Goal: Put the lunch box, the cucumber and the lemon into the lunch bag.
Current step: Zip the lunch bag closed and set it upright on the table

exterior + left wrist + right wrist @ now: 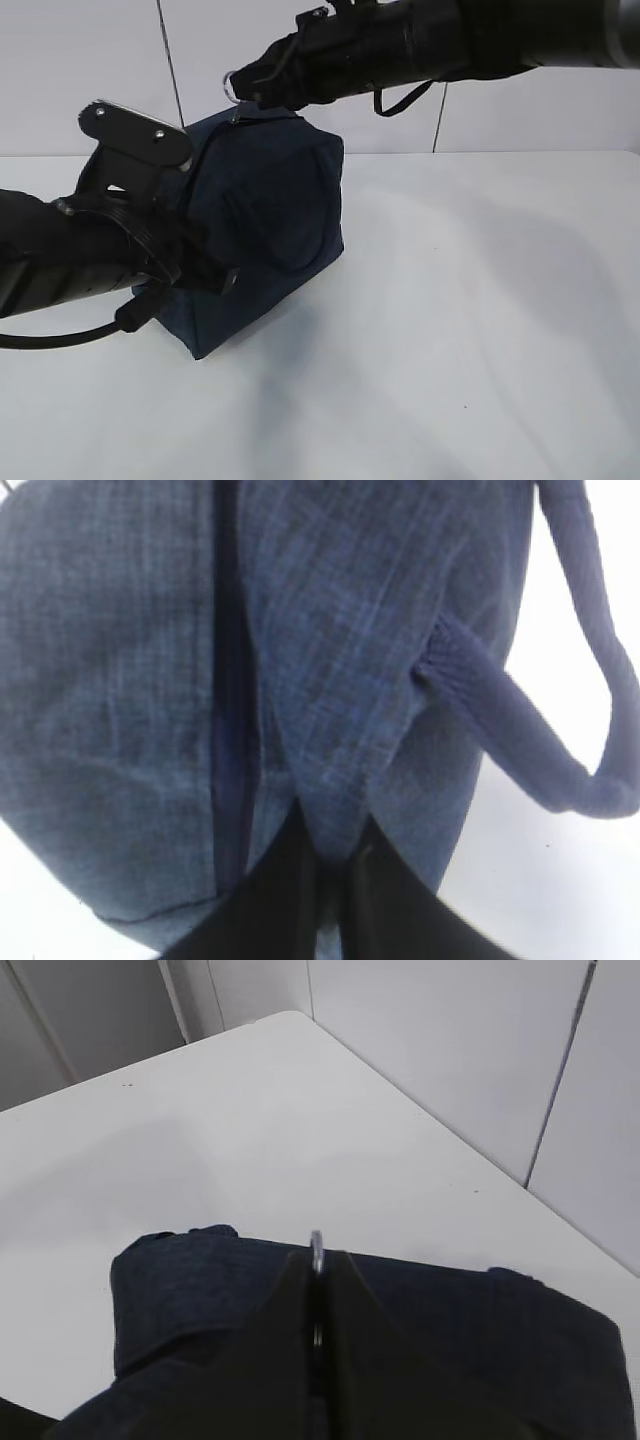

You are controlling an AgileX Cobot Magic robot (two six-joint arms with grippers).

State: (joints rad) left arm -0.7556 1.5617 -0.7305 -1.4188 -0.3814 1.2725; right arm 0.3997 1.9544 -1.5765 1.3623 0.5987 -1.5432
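The dark navy lunch bag [275, 215] stands on the white table, left of centre. My left gripper [215, 275] is shut on a fold of its fabric [340, 820] low on the near side, beside the zipper line [232, 730]. A rolled handle [520, 750] loops off to the right. From above, my right gripper [245, 88] reaches to the bag's top and is shut on the silver ring pull [316, 1248]; the ring [231, 85] pokes out past the fingertips. The lunch box, the cucumber and the lemon are out of view.
White table [480, 330] stretches to the right of the bag and in front of it. Grey wall panels [80, 70] stand just behind the table's far edge [400, 1110]. A black cable [60, 340] hangs under my left arm.
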